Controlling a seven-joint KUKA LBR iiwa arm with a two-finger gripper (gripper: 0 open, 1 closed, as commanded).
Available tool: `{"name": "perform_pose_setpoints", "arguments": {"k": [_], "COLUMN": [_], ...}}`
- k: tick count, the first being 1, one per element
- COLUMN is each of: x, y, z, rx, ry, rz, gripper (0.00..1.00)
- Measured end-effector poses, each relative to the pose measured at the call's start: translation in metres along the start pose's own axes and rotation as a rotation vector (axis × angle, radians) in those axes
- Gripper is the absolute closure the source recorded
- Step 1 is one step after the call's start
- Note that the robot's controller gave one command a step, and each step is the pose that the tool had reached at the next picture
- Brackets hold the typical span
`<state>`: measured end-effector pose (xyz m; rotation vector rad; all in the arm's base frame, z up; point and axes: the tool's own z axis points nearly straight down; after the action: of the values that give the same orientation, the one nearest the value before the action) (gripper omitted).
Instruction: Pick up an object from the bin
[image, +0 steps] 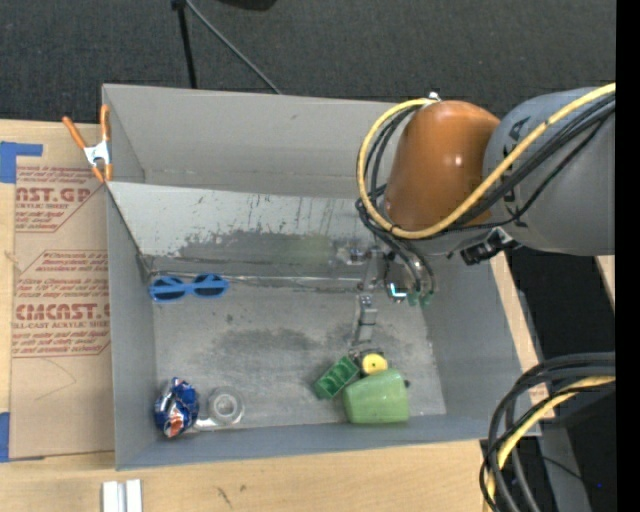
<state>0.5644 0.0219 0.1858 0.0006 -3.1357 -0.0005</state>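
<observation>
Hand poised over a green and yellow cluster near the bin's front right corner.

In the scuffed grey metal bin (250, 120), the hand (367, 322) is seen just above three touching things: a pale green rounded block (378, 400), a dark green brick (333, 379) with its long axis slanted from lower left to upper right, and a small yellow piece (373, 364). Whether the hand is open, or has hold of anything, cannot be told.

One camera, mounted above and slightly to one side, looks down into the grey bin (250, 140); arm (560, 180) enters right.
</observation>
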Motion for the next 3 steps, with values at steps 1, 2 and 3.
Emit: {"name": "perform_pose_setpoints", "arguments": {"k": [1, 2, 3], "x": [0.039, 0.078, 0.082], "y": [-0.015, 0.004, -0.019], "z": [0.116, 0.086, 0.087], "rx": [0.002, 0.001, 0.0], "ry": [-0.003, -0.005, -0.005], "rz": [-0.331, -0.43, -0.197], "gripper": [0.0, 0.0, 0.0]}}
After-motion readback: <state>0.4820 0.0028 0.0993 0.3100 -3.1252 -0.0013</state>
